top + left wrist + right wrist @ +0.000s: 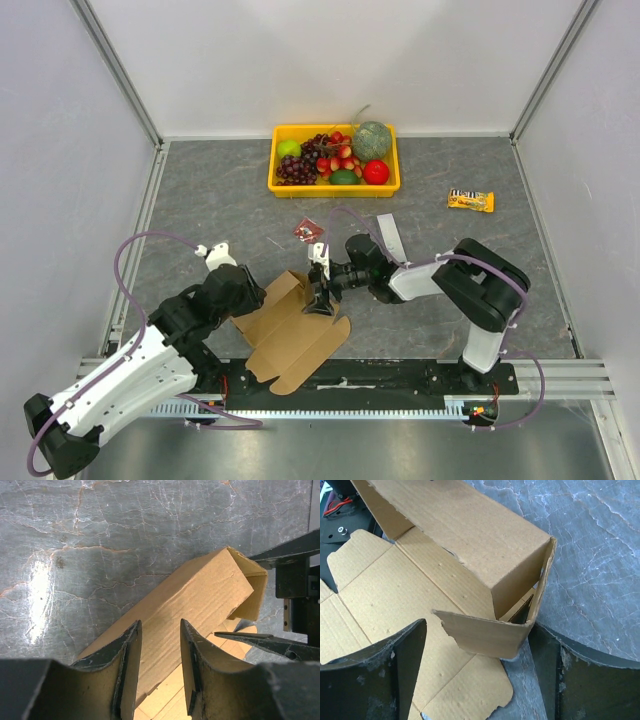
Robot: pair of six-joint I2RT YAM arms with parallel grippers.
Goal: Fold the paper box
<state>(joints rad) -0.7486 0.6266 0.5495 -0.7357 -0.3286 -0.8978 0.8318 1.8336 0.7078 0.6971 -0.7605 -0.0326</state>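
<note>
The paper box [300, 335] is a brown cardboard sheet lying partly folded at the near middle of the table. One long side wall [200, 592] stands raised, and a short end flap [482, 632] is bent inward at its end. My left gripper [252, 298] is at the box's left edge. In the left wrist view the left gripper [160, 622] hangs over the raised wall, its jaws apart and pinching nothing. My right gripper [322, 296] is at the wall's far end. In the right wrist view the right gripper [480, 625] is wide open around the end flap, its right finger [555, 655] against the corner.
A yellow tray [272, 172] full of fruit stands at the back. To its right, near the wall, lies a yellow snack bar [470, 200]. A small red packet [308, 231] and a white strip [390, 238] lie just behind the right gripper.
</note>
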